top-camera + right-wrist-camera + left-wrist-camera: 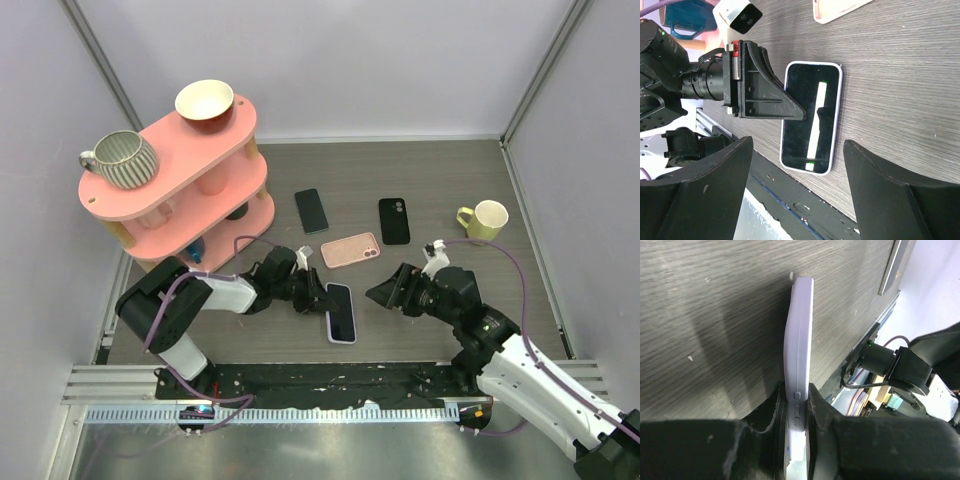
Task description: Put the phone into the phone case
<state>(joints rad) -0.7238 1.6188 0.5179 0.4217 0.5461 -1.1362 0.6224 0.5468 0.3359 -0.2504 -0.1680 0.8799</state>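
Grey wood-grain table [430, 180], right gripper [385, 293] spread wide and holding nothing, left gripper [318, 297] pinched on the long edge of the phone [341, 312], phone screen-up in its lavender case [799, 340] between both grippers, pink case [350, 250] just beyond them.

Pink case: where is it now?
Top view, near table centre: the pink case lies flat, just nearer the arms than the black phone and black case.

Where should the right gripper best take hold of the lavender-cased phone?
By its free long edge, coming from the right arm's side: the lavender-cased phone lies nearly flat, screen up, the left gripper pinches the opposite long edge, and the open right gripper faces the free one.
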